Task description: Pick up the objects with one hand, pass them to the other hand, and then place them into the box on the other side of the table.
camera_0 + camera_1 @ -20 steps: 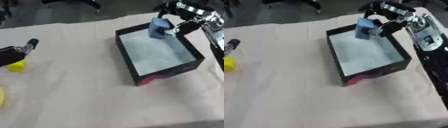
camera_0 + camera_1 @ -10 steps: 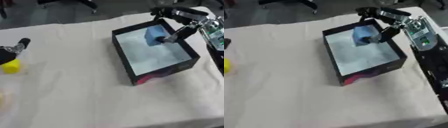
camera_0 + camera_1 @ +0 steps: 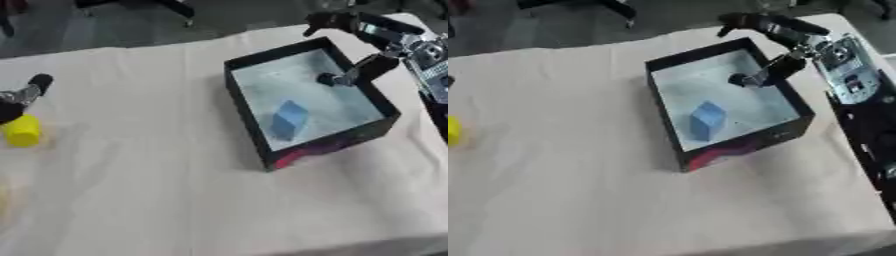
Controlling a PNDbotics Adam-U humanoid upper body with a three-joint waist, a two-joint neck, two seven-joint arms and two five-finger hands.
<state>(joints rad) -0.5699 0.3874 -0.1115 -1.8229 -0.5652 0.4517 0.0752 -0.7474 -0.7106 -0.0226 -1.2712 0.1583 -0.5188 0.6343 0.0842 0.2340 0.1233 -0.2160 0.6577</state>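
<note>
Below my right hand (image 3: 785, 37), inside the black box (image 3: 378, 129), the blue block (image 3: 289, 119) lies free on the pale floor, nearer the box's front wall than the hand. I see the right hand spread open over the far right corner of the box, fingers (image 3: 328, 20) apart and thumb dipping inside, nothing in its grasp. Far to that hand's left, my left hand (image 3: 19, 97) hovers over the cloth at my view's left edge, just above a yellow cylinder (image 3: 22, 130); whether its fingers are curled I cannot tell.
</note>
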